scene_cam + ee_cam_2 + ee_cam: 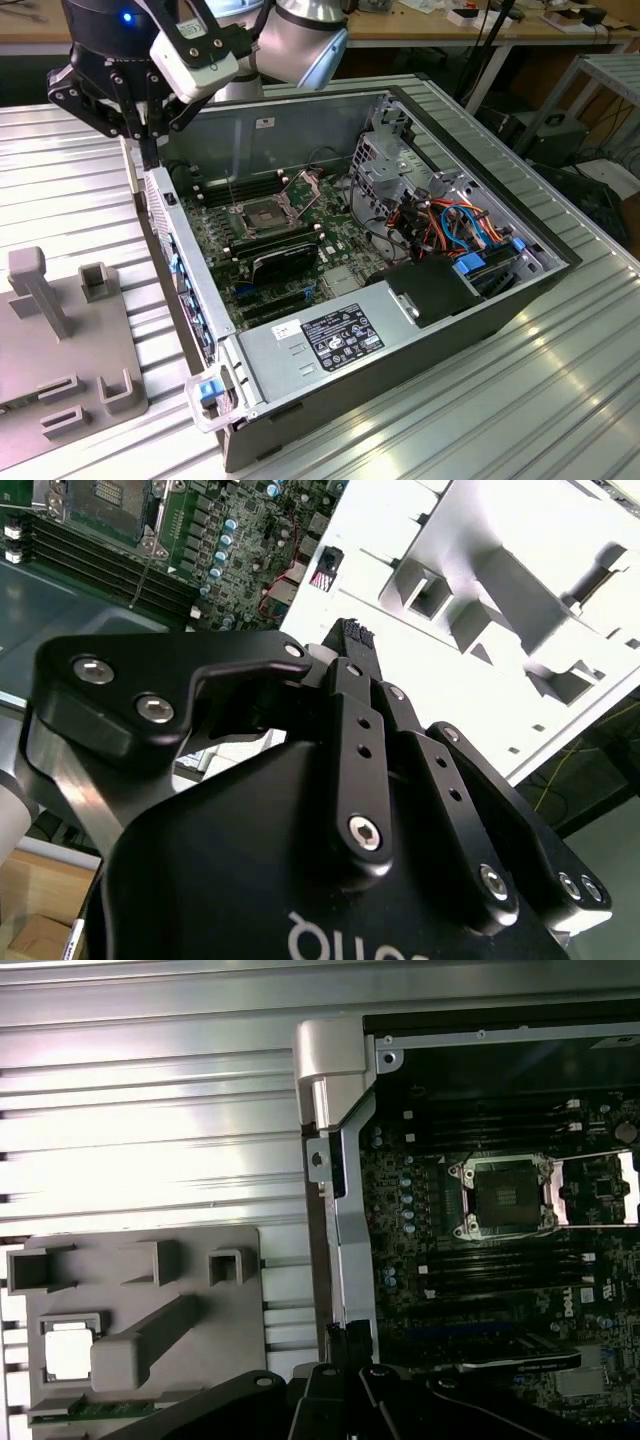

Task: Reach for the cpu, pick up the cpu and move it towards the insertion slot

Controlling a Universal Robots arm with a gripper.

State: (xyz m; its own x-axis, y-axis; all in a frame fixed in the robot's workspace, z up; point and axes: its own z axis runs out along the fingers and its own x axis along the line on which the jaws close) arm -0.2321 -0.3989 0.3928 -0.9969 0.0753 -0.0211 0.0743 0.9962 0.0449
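The cpu, a small silver-grey square chip, lies in a recess of the grey fixture plate on the table beside the case. The insertion slot, a silvery frame around a dark centre, sits on the motherboard inside the open case and also appears in the exterior view. My black gripper hangs above the case's side wall, between plate and motherboard. In both wrist views its fingers are together with nothing between them. It is apart from both the chip and the slot.
The open computer case holds memory slots, a black card, a metal drive cage, coloured cables and a power supply. The fixture plate carries an upright post and slotted blocks. Ribbed metal tabletop surrounds everything.
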